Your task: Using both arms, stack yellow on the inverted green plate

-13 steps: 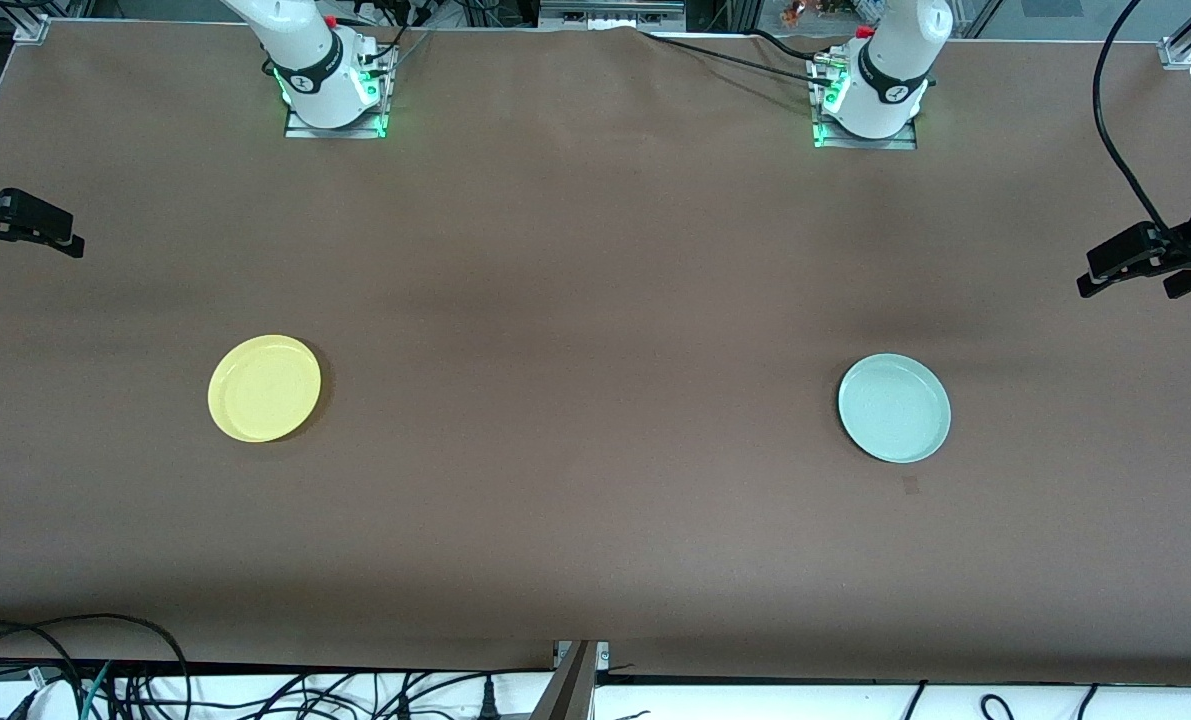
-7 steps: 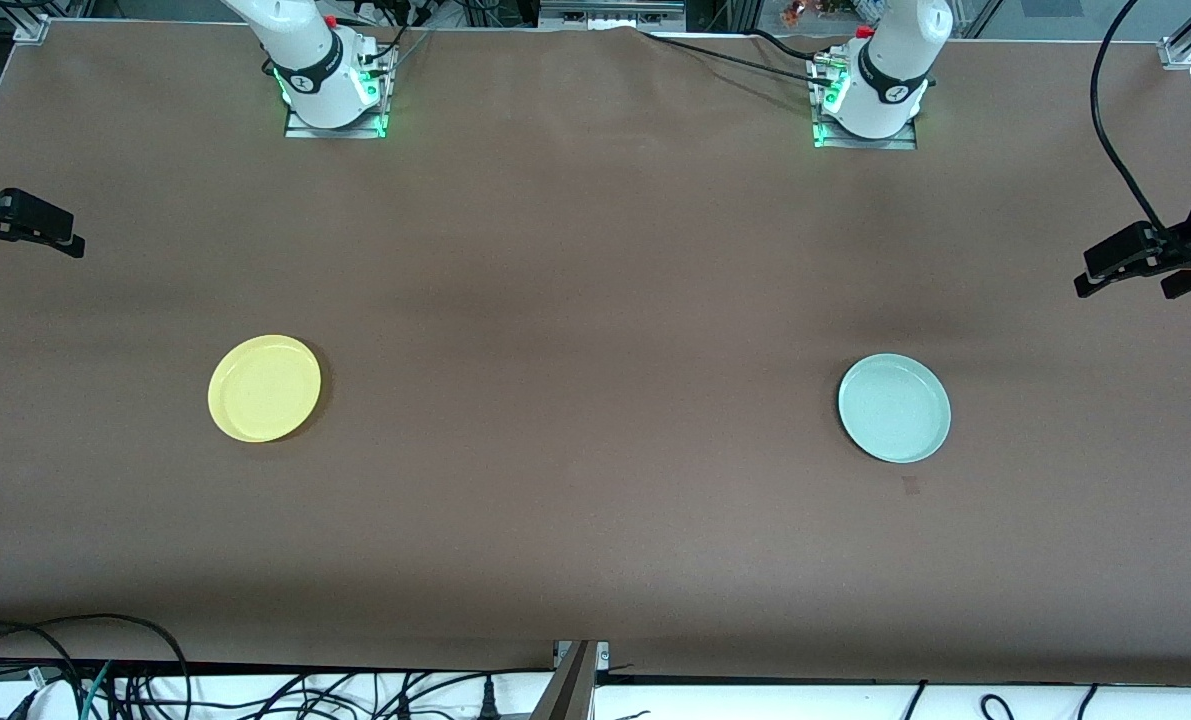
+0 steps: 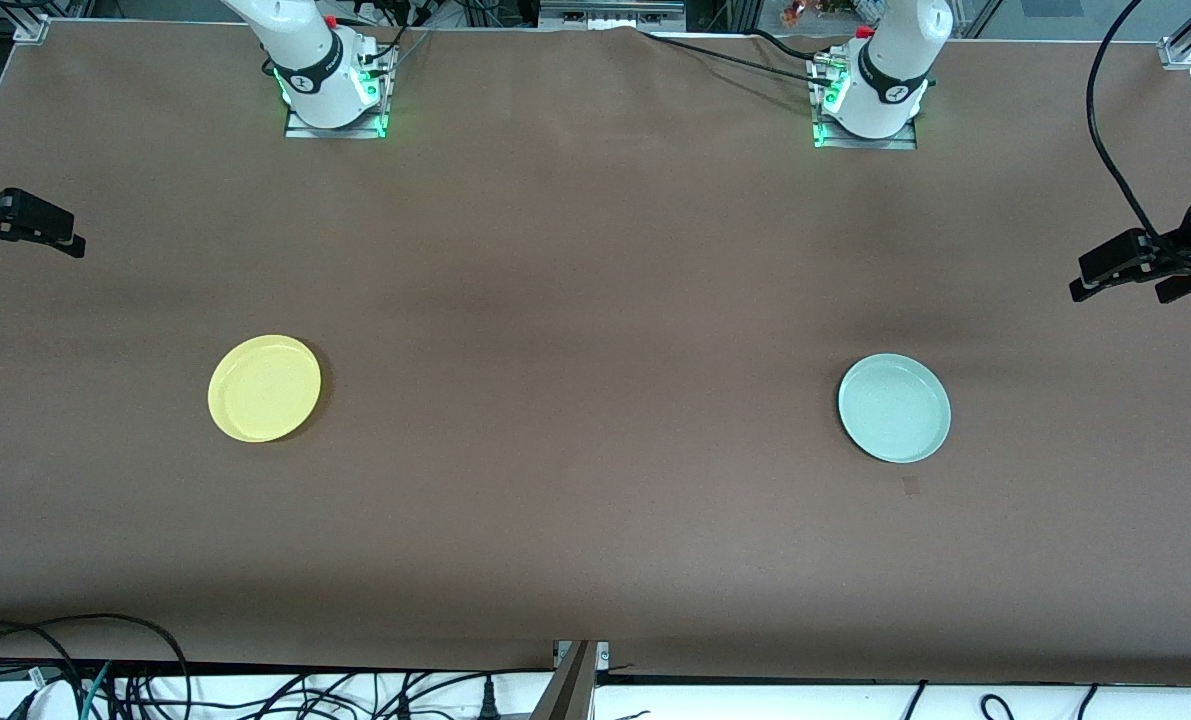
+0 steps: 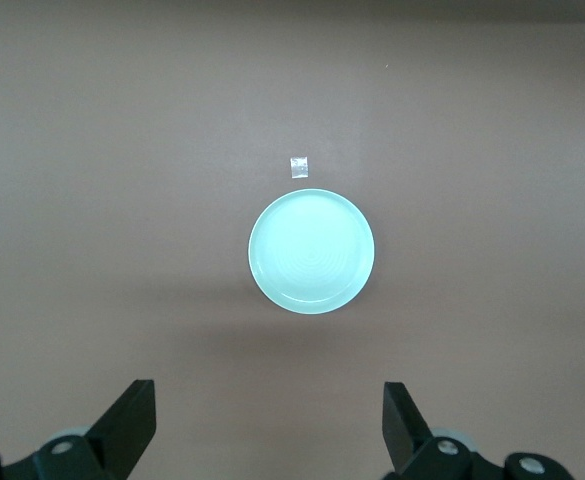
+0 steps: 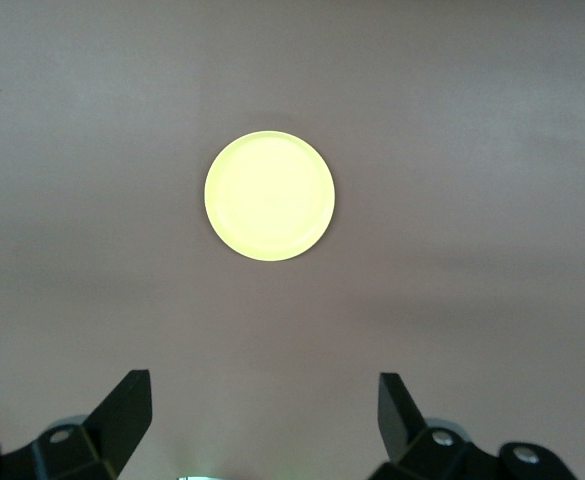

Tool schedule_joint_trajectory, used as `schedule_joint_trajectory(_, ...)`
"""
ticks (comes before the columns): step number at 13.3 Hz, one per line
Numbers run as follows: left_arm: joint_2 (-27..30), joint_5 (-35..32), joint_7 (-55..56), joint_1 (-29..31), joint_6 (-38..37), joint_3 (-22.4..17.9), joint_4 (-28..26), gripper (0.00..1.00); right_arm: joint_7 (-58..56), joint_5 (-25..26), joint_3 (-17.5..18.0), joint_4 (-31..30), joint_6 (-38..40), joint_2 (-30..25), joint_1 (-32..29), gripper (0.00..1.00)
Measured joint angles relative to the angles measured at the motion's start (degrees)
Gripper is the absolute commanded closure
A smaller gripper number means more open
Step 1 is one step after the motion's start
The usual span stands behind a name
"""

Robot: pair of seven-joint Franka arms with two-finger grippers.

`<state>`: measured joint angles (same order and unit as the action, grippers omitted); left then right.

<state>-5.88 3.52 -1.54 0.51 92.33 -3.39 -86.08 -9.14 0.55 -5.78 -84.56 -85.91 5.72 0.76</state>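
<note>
Front view: yellow plate (image 3: 264,388) rim-up on brown table (image 3: 595,300), toward right arm's end; green plate (image 3: 894,408) rim-up toward left arm's end, well apart. Right gripper (image 3: 17,222) up high at table's edge, left gripper (image 3: 1130,272) likewise at own end; neither touching a plate.

Left wrist view: left gripper (image 4: 267,425) fingers (image 4: 127,425) spread wide, empty, high over table; green plate (image 4: 312,253) below, ahead of fingertips, small tape square (image 4: 298,166) just beside rim.

Right wrist view: right gripper (image 5: 262,415) fingers (image 5: 122,415) wide apart, empty; yellow plate (image 5: 269,196) below, ahead of tips.
</note>
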Motion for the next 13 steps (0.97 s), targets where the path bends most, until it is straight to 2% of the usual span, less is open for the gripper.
schedule_joint_trajectory(9,-0.7,0.0,0.0,-0.2,0.0,0.1,0.0,0.0,0.0,0.0,0.0,0.0,0.1,0.0,0.0,0.0)
schedule_joint_trajectory(13,-5.7,0.0,0.0,-0.4,2.6,0.2,0.4,0.0,0.0,0.0,0.0,0.0,0.2,0.0,0.0,0.0)
